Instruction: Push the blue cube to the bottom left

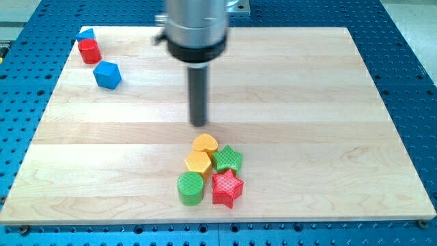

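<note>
The blue cube lies on the wooden board near the view's top left. My tip is at the board's middle, well to the right of and below the cube, not touching any block. It stands just above the yellow heart-shaped block of a cluster.
A red cylinder and a small blue block behind it sit at the top left corner. Below my tip is a cluster: yellow hexagon, green star, green cylinder, red star.
</note>
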Controlling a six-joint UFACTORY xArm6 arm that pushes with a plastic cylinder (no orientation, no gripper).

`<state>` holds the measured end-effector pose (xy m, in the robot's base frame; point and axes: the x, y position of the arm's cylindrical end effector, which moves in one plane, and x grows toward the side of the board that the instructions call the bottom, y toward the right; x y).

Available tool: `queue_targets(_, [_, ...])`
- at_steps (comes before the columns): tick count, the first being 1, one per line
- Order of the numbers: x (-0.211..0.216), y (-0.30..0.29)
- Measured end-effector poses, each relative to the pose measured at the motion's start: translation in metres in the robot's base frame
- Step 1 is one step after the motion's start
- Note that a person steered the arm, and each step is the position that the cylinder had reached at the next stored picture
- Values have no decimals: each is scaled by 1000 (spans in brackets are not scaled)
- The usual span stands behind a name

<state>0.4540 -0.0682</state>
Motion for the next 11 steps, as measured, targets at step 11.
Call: queue_targets(11, [40, -236])
